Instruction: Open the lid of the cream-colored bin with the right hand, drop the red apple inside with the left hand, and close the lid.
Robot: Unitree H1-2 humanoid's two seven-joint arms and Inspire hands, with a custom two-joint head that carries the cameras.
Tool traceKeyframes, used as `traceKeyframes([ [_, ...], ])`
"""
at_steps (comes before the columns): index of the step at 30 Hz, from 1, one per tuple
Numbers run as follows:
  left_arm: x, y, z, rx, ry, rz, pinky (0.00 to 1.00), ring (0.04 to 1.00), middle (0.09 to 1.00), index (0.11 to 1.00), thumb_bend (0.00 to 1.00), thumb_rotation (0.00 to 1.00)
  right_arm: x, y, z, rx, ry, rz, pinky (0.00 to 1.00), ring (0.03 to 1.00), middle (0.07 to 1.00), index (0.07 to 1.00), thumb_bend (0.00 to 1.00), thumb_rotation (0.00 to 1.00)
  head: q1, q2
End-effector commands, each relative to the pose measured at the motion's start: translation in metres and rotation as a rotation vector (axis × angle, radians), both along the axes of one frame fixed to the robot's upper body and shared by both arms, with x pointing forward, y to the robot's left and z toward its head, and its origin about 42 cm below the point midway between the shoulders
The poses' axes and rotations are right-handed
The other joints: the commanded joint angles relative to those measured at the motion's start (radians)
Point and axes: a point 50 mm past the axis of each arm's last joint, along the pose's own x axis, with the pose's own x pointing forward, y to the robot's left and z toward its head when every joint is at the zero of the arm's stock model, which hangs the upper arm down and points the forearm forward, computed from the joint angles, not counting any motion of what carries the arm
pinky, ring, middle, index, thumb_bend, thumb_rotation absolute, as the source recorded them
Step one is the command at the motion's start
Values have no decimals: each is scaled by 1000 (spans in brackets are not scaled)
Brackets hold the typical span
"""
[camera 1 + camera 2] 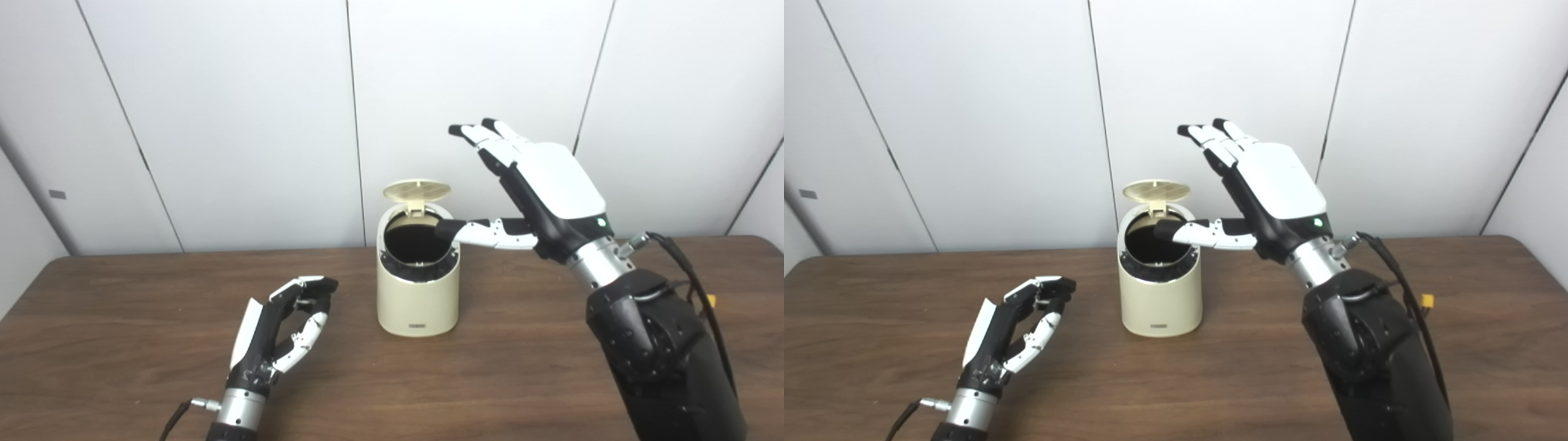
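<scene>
The cream-colored bin stands upright at the middle of the table, its round lid tipped up at the back and its dark inside showing. My right hand hovers just right of the bin's mouth, open, fingers spread upward and the thumb reaching over the rim. My left hand hovers above the table to the left of the bin, fingers curled loosely with nothing between them. No red apple shows in either view; the bin's inside is too dark to see into.
The brown wooden table runs across the whole view, with white wall panels behind it. A black cable with a yellow connector hangs by my right forearm.
</scene>
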Motion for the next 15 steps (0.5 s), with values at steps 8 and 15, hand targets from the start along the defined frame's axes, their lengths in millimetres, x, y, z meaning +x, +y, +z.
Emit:
traceKeyframes([
  [8,6,-6,17,29,-87,7,571,680,696,689,287,617,20,14,41,-117,5,29,844,933,900,874,852,989,3,-1],
  [15,6,-7,16,23,-85,6,566,675,694,689,280,608,36,20,41,-180,84,7,834,917,891,878,870,992,5,-1],
])
